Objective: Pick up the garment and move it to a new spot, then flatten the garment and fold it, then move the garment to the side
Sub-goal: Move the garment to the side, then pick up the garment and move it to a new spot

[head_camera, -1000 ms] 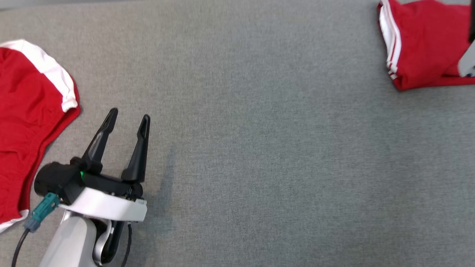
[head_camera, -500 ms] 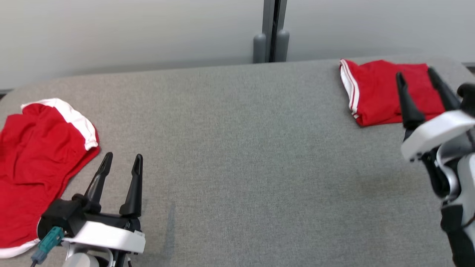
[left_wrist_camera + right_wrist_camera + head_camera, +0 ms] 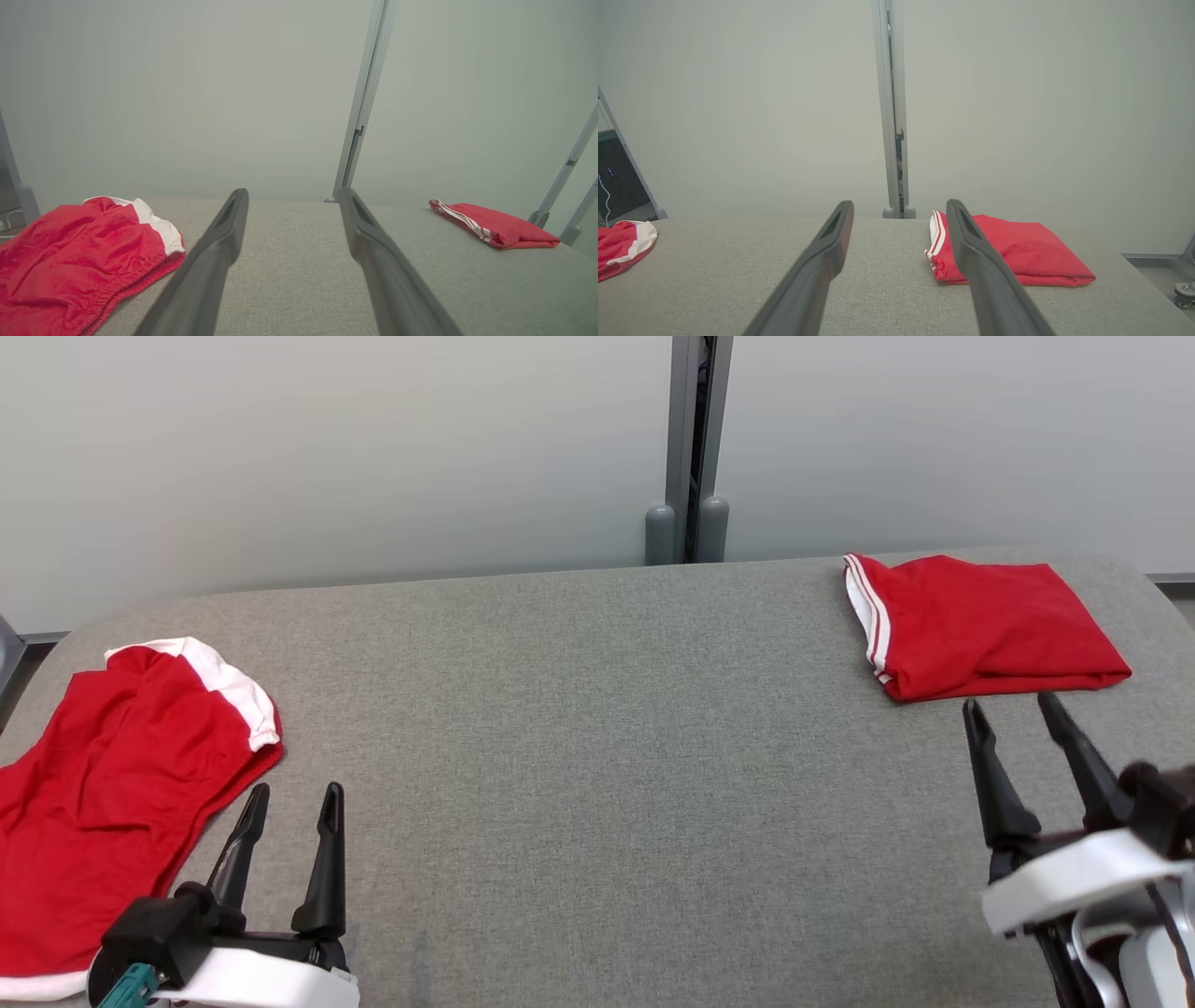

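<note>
Counted: two red garments, two grippers, one tabletop.

At the left edge of the grey woven-fabric tabletop (image 3: 597,737), rounded at its far corners: a crumpled red knit garment with a broad white band (image 3: 103,784). Loose and wrinkled, lying in soft uneven folds, white band curving over its far end. Gathered, ribbed hem along its right side, plain in the left wrist view (image 3: 70,261). Seen small and far left from the right wrist (image 3: 621,242).

Just beside that hem, toward the near left corner: the left gripper (image 3: 295,795), two long dark tapered fingers, smooth and matt, spread well apart, holding nothing (image 3: 293,193).

Behind the middle of the far edge: one upright grey metal post (image 3: 691,429) with two rounded grey feet, set between two smooth pale wall panels (image 3: 327,448).

At the far right corner: a folded red garment with thin white stripes (image 3: 980,630), a flat, roughly four-sided packet, stripes running down its left side, finer mesh-like surface (image 3: 1017,247), low and neat against the weave (image 3: 500,226).

Toward the near right corner: the right gripper (image 3: 1008,702), again two long dark fingers, spread apart and empty (image 3: 900,204), tips just short of the folded packet's near edge.
</note>
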You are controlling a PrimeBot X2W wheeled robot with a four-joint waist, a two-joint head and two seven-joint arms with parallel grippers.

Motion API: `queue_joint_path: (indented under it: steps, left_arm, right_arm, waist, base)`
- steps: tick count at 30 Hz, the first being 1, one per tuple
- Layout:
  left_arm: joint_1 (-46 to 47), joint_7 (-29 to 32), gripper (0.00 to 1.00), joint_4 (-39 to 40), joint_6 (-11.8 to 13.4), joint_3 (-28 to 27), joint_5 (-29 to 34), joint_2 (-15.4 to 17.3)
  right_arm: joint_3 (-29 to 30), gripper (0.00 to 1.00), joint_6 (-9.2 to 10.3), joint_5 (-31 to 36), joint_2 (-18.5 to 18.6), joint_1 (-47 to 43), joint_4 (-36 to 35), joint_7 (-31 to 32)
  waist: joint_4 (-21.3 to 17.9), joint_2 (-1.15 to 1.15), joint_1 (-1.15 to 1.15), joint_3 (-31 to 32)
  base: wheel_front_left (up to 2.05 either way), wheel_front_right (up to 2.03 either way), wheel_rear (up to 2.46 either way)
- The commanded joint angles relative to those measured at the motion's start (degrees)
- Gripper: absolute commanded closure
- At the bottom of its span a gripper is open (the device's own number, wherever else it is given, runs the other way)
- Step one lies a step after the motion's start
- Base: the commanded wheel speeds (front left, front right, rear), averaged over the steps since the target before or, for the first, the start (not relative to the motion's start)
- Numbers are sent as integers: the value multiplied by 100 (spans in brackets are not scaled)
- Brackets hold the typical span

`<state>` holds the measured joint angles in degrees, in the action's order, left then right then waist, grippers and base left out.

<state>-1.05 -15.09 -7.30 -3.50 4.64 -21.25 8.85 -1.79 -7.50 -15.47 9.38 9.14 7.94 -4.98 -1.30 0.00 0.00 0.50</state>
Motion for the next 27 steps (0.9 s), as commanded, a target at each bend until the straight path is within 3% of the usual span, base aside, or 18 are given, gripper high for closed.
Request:
queue_joint_path:
  steps: [1,12,27]
  left_arm:
    - [-71,-1,0,5,27,-43,21,15]
    - [-263,-1,0,-117,36,-221,138,-152]
    - [-236,-1,0,-227,-104,-390,311,-318]
  right_arm:
    - [81,0,0,56,-26,-183,-63,-143]
    - [-24,0,0,195,-146,-805,47,-953]
    - [-58,0,0,238,-372,-749,150,-1037]
  waist:
    - [9,0,0,15]
    - [-21,0,0,45]
    - [21,0,0,18]
  base:
    - [0,0,0]
    - [0,0,0]
    - [0,0,0]
